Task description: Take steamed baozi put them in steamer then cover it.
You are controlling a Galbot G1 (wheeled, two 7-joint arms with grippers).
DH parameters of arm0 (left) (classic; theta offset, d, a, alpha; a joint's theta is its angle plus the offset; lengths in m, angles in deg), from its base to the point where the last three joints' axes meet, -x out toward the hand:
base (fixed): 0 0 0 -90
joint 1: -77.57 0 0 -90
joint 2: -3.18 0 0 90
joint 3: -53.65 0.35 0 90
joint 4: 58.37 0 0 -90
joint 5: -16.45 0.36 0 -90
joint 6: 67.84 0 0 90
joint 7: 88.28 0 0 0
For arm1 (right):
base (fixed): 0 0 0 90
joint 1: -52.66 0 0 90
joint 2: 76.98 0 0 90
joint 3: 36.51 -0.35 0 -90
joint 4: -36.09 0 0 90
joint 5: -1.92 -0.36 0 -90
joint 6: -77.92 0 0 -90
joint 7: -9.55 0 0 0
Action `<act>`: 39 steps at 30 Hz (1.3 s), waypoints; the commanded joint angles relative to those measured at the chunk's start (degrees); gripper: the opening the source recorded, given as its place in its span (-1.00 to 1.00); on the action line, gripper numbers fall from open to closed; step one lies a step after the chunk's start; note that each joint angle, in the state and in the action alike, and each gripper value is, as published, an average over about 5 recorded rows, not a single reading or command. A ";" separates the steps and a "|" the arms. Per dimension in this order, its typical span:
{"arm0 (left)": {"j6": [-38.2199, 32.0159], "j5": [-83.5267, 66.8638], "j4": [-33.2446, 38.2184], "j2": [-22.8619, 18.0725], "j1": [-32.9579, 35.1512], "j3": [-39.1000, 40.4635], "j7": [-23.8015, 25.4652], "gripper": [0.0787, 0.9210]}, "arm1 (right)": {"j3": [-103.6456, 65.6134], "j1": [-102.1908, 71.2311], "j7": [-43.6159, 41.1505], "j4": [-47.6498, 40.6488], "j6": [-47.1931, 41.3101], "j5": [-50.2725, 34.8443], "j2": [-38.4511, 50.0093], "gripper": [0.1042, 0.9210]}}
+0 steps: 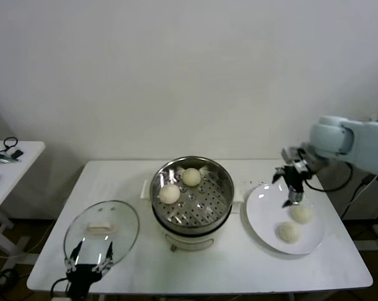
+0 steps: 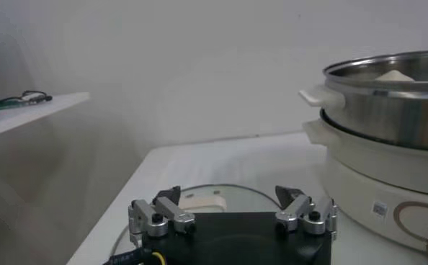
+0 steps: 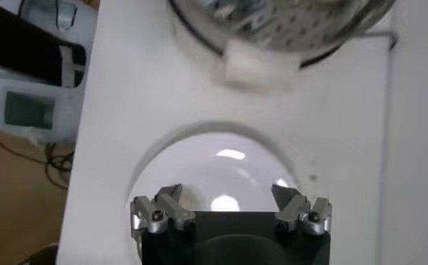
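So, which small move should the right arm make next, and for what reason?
Probably lower the open right gripper onto the nearer baozi on the plate. Two buns already lie in the steamer, two wait on the plate, and the gripper hangs empty well above them.

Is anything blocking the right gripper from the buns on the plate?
Nothing visible. The open right gripper hangs high above the white plate, and the two baozi lie uncovered on it, with no object between.
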 commanded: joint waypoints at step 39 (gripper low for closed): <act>0.11 0.94 -1.03 -0.66 -0.40 0.63 -0.14 0.77 | -28.42 -37.29 5.50 -10.10 -3.46 15.43 2.86 0.59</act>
